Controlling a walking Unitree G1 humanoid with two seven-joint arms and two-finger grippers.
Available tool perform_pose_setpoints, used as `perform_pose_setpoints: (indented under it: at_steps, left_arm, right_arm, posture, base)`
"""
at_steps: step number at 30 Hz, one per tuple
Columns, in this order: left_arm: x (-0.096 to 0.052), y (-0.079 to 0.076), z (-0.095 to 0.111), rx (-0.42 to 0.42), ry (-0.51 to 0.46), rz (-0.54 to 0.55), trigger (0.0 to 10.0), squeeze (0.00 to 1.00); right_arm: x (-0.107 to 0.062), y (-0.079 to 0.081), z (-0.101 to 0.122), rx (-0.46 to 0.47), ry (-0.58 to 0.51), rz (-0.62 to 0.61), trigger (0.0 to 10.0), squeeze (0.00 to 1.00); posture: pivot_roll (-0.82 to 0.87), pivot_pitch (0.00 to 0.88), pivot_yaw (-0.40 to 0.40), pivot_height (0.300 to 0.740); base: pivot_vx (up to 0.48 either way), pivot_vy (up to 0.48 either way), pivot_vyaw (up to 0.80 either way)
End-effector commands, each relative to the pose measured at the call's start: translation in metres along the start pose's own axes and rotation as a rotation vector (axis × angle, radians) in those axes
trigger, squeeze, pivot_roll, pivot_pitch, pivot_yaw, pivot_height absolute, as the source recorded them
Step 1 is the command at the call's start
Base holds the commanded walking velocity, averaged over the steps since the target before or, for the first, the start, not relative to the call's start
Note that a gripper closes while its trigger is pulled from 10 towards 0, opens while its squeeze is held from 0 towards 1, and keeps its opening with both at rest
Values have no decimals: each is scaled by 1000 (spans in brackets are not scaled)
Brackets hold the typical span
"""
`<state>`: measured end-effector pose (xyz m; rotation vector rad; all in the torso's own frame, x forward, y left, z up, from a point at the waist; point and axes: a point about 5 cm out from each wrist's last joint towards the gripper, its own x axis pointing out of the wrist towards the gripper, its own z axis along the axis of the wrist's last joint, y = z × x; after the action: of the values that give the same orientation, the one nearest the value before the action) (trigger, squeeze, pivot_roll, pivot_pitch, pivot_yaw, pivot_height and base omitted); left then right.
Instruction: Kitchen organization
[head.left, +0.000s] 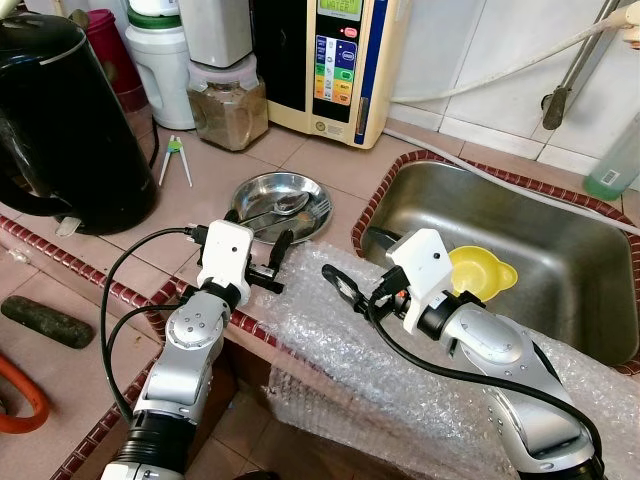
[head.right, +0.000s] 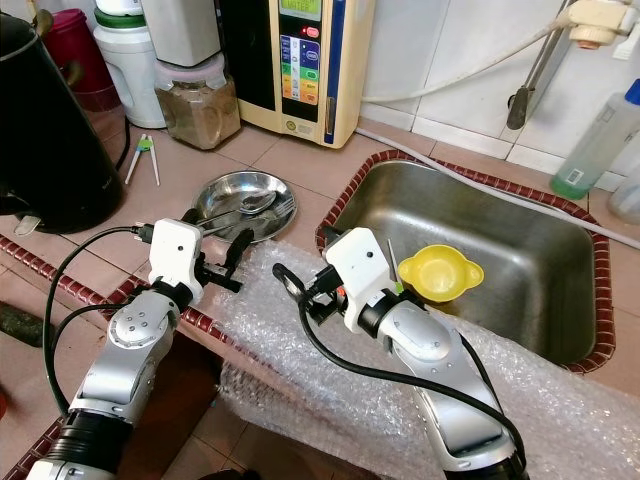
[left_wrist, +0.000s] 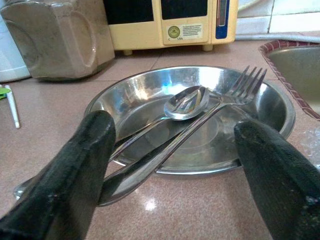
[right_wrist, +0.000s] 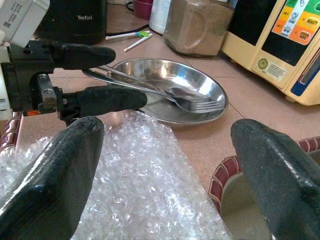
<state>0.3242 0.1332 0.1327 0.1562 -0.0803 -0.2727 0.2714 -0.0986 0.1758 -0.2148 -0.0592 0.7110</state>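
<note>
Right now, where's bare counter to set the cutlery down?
Bare tile between the steel plate and the water purifier, and between the plate and the sink rim. Crowded at the kettle, jar and bubble wrap.

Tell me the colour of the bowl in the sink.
Yellow; the bowl shows best in the right eye view.

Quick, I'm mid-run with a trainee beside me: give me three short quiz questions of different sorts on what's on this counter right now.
1. True or false: the left gripper is shut on the fork.
2. What lies in the steel dish with the fork? A) spoon B) knife C) chopsticks
3. Fill in: the yellow bowl sits in the ____.

Key
1. False; the jaws stand open, at the cutlery handles.
2. A
3. sink
</note>
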Motion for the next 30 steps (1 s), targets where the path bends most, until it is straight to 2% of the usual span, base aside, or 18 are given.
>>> perform_pose_setpoints:
  at_steps: [1, 5, 14, 30]
  left_arm:
    - [2, 0, 1, -11, 2, 0, 0, 0]
    - [3, -1, 1, -31, 7, -4, 0, 0]
    - [10, -3, 2, -159, 59, 1, 0, 0]
    - [16, -7, 4, -224, 129, -36, 0, 0]
  right_arm:
    - [-2, 2, 3, -14, -9, 11, 10000, 0]
    - [-2, 2, 2, -14, -7, 14, 10000, 0]
    - [-1, 0, 2, -25, -6, 9, 10000, 0]
    - [0, 0, 0, -52, 7, 9, 10000, 0]
  posture:
    - [0, 85, -20, 740]
    - [1, 84, -20, 740]
    - [2, 80, -17, 740]
    - [4, 76, -13, 740]
  base:
    - [0, 0, 0]
    - [0, 0, 0]
    - [0, 0, 0]
    - [0, 0, 0]
